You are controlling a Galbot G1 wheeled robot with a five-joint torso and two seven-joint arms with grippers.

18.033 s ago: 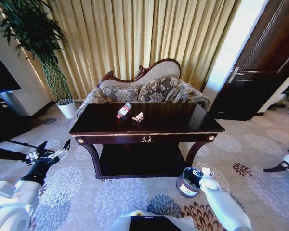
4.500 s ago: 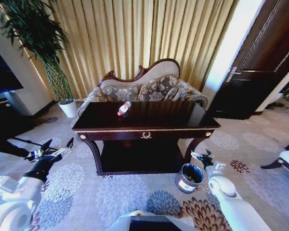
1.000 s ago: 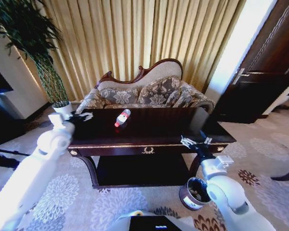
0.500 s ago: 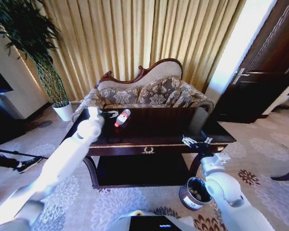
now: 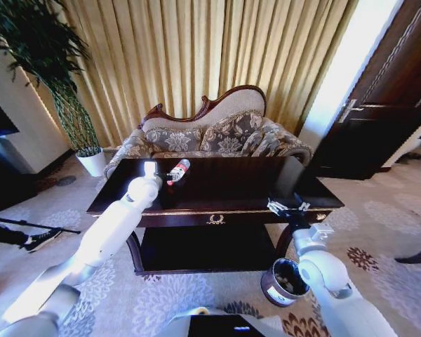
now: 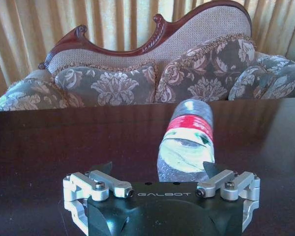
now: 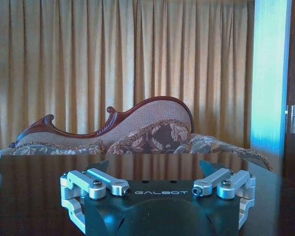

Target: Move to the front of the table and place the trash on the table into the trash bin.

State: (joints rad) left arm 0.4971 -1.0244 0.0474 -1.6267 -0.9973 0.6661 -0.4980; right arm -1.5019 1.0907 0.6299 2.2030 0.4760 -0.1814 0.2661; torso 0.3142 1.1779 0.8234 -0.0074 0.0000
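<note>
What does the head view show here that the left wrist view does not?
Head view alone: the trash bin on the carpet by the table's right leg, the right end effector open at the table's front right corner, a potted plant and a door.

Left wrist view alone: the bottle's red label close up, with the left end effector open just short of it.

Both: the bottle lying on the table, the sofa and the curtains.

Glossy table (image 5: pixel 224 184) (bottle (image 5: pixel 177 170) lying on top)
</note>
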